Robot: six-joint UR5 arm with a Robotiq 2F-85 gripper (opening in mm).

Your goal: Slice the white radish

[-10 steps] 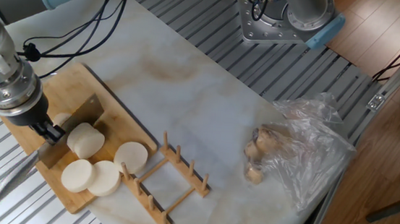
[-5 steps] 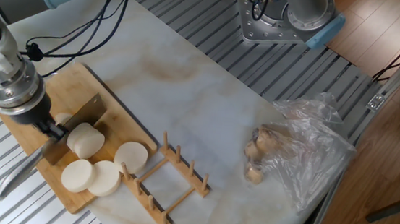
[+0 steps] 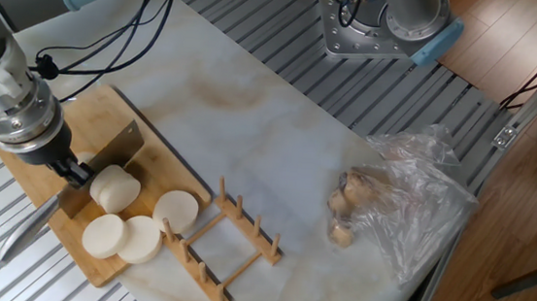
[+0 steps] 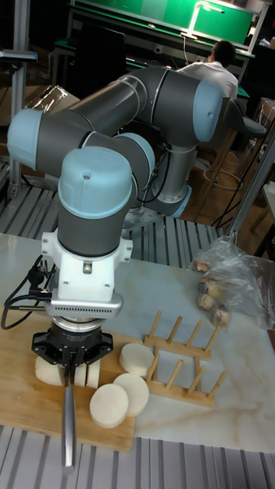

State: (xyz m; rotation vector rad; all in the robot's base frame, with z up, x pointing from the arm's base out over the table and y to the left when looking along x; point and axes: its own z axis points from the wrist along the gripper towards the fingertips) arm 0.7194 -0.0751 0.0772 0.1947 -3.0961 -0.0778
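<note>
Now the gripper holds a knife tight in its jaws. The knife's blade is touching the white radish on the wooden board, with round slices nearby.

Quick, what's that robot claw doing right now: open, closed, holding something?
Gripper: closed on the knife, with the blade set against the white radish on the cutting board.
</note>
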